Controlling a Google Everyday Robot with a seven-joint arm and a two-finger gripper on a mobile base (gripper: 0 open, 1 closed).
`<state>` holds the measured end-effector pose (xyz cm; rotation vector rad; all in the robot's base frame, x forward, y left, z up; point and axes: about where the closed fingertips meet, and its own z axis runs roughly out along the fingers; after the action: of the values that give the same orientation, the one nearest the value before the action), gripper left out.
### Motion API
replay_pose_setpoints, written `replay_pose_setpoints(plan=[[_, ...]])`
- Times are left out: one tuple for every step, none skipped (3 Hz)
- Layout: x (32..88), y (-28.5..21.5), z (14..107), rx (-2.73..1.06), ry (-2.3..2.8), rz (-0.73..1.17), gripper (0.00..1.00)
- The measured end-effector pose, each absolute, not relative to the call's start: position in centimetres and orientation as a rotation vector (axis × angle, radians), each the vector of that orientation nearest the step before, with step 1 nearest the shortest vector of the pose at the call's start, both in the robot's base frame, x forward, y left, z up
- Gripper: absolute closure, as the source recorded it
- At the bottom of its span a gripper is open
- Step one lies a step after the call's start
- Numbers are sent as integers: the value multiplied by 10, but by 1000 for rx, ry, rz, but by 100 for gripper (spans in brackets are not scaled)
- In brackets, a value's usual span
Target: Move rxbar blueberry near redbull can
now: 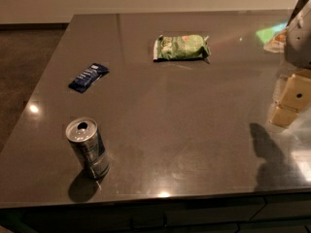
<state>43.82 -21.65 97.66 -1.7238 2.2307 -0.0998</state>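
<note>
Camera view looks down on a dark, shiny table point(184, 130) with three things on it and part of the robot at the right edge. The blue bar point(88, 76) lies flat on the left side of the table, turned at a slant, with its white letters facing up. The can point(88, 148) stands near the front left corner. It is closer to the camera than the bar and apart from it, and only bare tabletop lies between the two. The can is upright and looks a little tilted in this view. Its silver top shows a dark open hole, but I cannot see what is inside.

A green snack bag point(181, 47) lies flat toward the far side, near the middle, well apart from both the bar and the can. It is crinkled, and its contents are not visible.

The gripper point(290, 103) is at the right edge, well above the table and partly cut off by the frame. It has pale cream parts under a grey body point(299, 38). It is far from the bar, the can and the bag, and holds nothing that I can see. Whether it is spread or pressed together, I cannot tell. A dark shadow point(267, 157) falls on the table in front of it.
</note>
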Motion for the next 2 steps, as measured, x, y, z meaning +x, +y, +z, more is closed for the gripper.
replay_pose_setpoints(plan=[[438, -217, 977, -1724, 2231, -100, 0], [447, -211, 979, -1727, 2212, -85, 0]])
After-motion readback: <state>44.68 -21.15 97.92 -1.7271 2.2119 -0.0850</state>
